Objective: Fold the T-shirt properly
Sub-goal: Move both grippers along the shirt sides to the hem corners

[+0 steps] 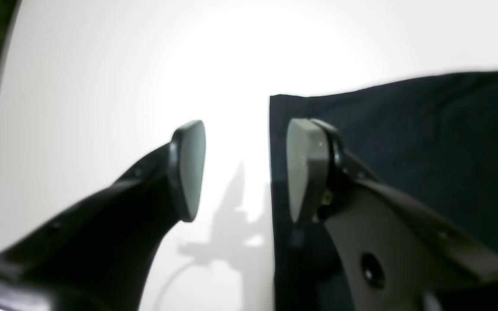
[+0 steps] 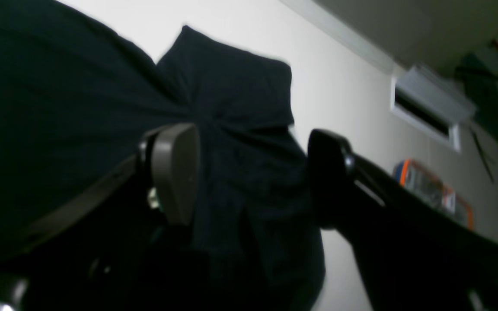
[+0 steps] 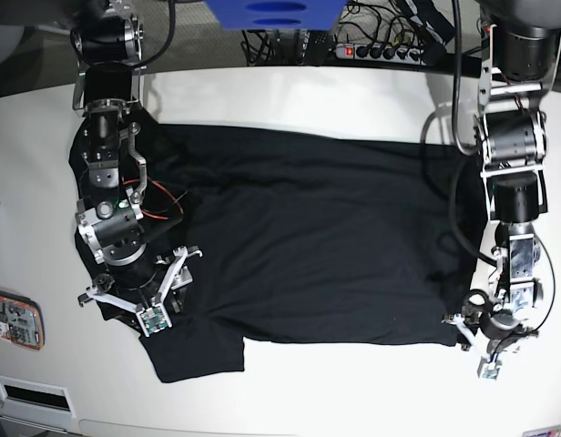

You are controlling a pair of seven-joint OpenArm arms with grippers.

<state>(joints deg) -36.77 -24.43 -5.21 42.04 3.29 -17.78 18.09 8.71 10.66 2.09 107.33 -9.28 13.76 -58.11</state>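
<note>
The left gripper (image 1: 245, 170), at five o'clock in the base view, stands with jaws apart over the hem corner of the plain black soft-fabric T-shirt (image 3: 308, 237), holding nothing; the right gripper (image 2: 253, 175), at eight o'clock, is spread wide high above the shirt's shoulder end, not clamped; the shirt lies spread flat across the white table (image 3: 353, 391), reaching toward twelve o'clock.

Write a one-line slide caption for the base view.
Black T-shirt spread flat on a white table, right tool open above the shoulder end, left tool open at the hem corner.
</note>
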